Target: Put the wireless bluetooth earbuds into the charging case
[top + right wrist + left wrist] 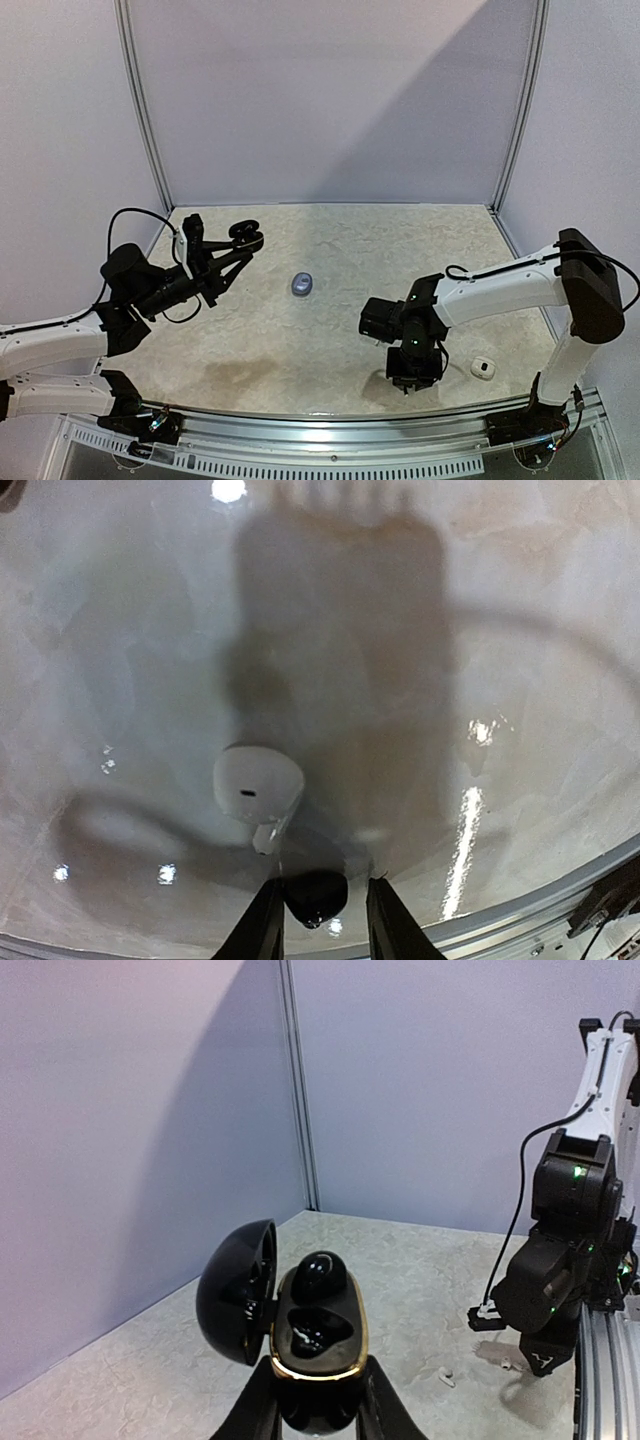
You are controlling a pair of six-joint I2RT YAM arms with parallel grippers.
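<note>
My left gripper [318, 1385] is shut on an open black charging case [318, 1345] with a gold rim, held in the air. Its lid hangs open to the left. One black earbud [319, 1277] sits in the far slot and the near slot is bare. In the top view the left gripper [233, 252] holds the case [246, 236] at the back left. My right gripper [323, 882] points down at the table, jaws slightly apart around a black earbud [316, 898] that touches the left finger. A white earbud [257, 788] lies just beyond it.
A grey-blue rounded case [303, 284] lies mid-table. A small white rounded object [483, 367] lies right of my right gripper [408, 380]. The metal front rail [330, 425] is close below it. Purple walls stand behind and at both sides.
</note>
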